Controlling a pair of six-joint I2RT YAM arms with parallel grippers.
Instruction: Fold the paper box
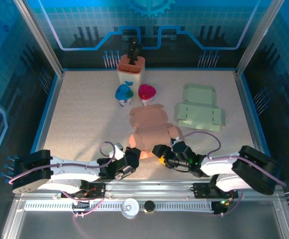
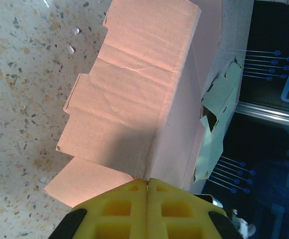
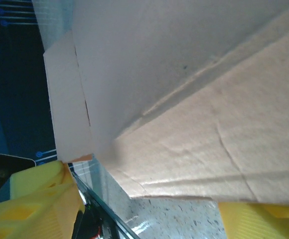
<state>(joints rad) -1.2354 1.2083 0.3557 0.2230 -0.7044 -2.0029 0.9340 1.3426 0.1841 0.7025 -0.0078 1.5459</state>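
Where the two arms meet at the near side of the speckled counter (image 1: 84,114), the salmon-pink cardboard box (image 1: 152,127) lies half folded, just ahead of both sets of fingers. The left fingers (image 2: 119,211), yellow pads pressed together, pinch the box at its near end. In the left wrist view a raised crease runs straight into the seam between the pads. A lit panel with stepped flaps spreads over the counter to the left of the tips, and a shadowed panel rises to their right. The right fingers (image 3: 30,199) stand spread, one yellow pad at each lower corner of the right wrist view. A creased panel of the box spans the gap just beyond them; whether either pad touches it I cannot tell. Well beyond the right fingers, apart from the box, lies a pale green flattened cardboard box (image 1: 199,112). Farther ahead of the left fingers, past the box, stand a blue pot (image 1: 124,93), a red pot (image 1: 146,91) and an orange holder (image 1: 131,67) with a dark tool upright in it.
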